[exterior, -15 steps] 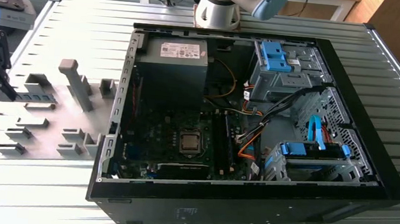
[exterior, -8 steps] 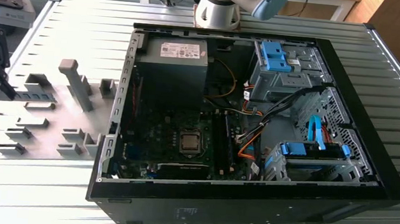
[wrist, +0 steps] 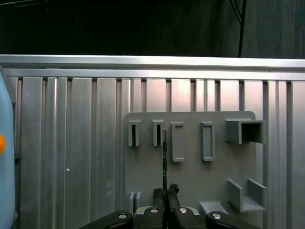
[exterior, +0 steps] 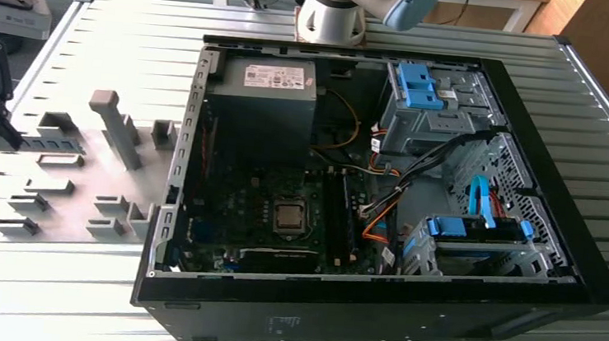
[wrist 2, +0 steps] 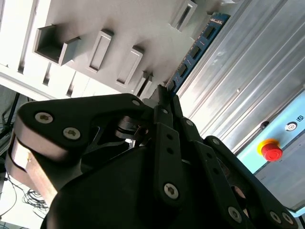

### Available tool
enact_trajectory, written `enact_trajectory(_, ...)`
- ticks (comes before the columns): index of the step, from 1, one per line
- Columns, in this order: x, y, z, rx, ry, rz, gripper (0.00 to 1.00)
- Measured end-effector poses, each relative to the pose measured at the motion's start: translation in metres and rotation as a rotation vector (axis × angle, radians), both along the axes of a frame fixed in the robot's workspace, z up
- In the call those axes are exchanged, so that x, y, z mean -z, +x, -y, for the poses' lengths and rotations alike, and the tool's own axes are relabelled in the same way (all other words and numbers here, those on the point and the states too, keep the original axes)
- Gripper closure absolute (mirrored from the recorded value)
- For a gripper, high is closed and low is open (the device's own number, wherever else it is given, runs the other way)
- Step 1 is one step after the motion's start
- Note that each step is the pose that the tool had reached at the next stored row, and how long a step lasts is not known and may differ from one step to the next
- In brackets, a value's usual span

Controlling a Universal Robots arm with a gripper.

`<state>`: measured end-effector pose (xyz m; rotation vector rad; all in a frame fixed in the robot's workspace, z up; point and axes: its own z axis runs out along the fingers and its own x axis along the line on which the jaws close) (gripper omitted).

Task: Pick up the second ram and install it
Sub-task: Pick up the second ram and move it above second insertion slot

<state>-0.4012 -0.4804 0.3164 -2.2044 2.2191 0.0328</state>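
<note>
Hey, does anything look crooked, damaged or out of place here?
Nothing stands out. The second ram runs straight out of the shut gripper, by the grey fixture plate.

We see a dark blue ram (wrist 2: pixel 193 53) with black chips (wrist 2: pixel 208 31), a black gripper (wrist 2: pixel 162 94), a grey fixture (wrist: pixel 190 176), a ribbed silver table (exterior: pixel 51 297), and a black case (exterior: pixel 379 330) with blue brackets (exterior: pixel 420 85) at one and four o'clock.

An open computer case (exterior: pixel 324 325) lies on a slatted table (exterior: pixel 39 304). A fixture plate (exterior: pixel 69 208) sits beside it, on the exterior view's left, with the second ram (exterior: pixel 52 147) on edge over it.
</note>
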Motion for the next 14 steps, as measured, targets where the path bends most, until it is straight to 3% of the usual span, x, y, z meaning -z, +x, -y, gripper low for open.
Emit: enact_trajectory(14, -0.0098, 0.0000, 0.0000, 0.000, -0.0001, -0.0001, 0.86)
